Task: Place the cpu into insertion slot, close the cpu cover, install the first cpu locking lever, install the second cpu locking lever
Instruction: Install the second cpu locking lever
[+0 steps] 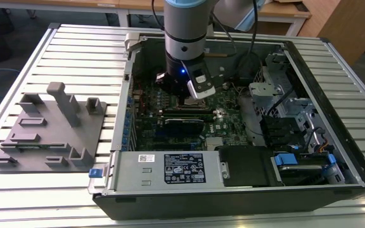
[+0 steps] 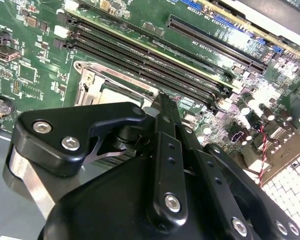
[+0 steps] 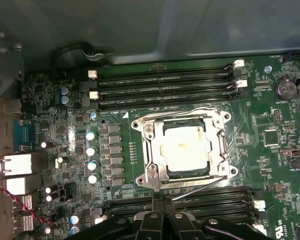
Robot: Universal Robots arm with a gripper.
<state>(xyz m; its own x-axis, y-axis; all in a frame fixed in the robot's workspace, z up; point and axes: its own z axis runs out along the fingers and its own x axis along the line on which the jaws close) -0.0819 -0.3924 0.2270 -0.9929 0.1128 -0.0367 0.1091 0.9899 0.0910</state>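
Note:
In the first wrist view the cpu (image 3: 185, 150) lies flat in the insertion slot (image 3: 151, 175), its pale metal top showing through the window of the cpu cover (image 3: 218, 145), which lies down over it. A thin wire locking lever (image 3: 202, 186) slants out from the slot's edge nearest my gripper (image 3: 163, 212). A second lever (image 3: 175, 113) runs along the opposite edge. My fingertips are shut together just beside the slot, by the slanted lever's end. The second wrist view has the gripper (image 2: 159, 100) tip at the slot's (image 2: 97, 82) rim. The exterior view places the gripper (image 1: 184, 97) low over the slot (image 1: 186, 113).
The green motherboard (image 3: 55, 150) sits inside an open black computer case (image 1: 353, 156) with tall walls. Long black memory slots (image 3: 162, 82) flank the socket on both sides. A power supply (image 1: 169, 168) fills the case's near end. A grey fixture (image 1: 49, 128) stands at the exterior view's left.

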